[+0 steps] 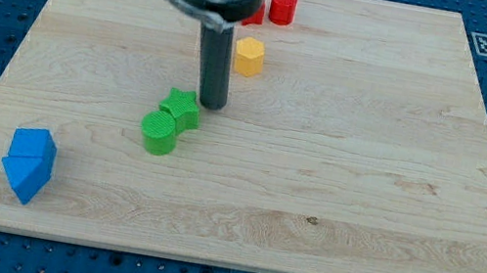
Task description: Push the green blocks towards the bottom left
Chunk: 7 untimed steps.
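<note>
While my tip (212,106) sits beside green star (181,107) | green cylinder (160,132) touching it — no tool jaws, holds nothing.

We list two green blocks, both left of the board's centre. The green star block (181,107) lies flat, points outward, on the wood. The green round block (160,132) sits upright, flat top facing up, touching the star at the star's lower left. We see both resting steady on the board.
</note>
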Tool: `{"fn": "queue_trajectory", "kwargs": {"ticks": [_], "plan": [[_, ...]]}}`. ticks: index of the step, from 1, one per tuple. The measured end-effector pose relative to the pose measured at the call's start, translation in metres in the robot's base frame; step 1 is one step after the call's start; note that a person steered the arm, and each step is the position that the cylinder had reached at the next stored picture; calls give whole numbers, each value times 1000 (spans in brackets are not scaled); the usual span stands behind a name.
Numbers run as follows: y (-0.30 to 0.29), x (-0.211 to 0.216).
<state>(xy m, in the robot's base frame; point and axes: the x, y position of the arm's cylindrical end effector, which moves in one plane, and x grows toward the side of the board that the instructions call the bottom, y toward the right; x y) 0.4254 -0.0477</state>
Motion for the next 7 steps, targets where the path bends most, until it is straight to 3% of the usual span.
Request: {"fn": "queue_trajectory", "kwargs": {"ticks": [1,4,7], "plan": [[-4,-22],[-42,39],[-34,49]]}}
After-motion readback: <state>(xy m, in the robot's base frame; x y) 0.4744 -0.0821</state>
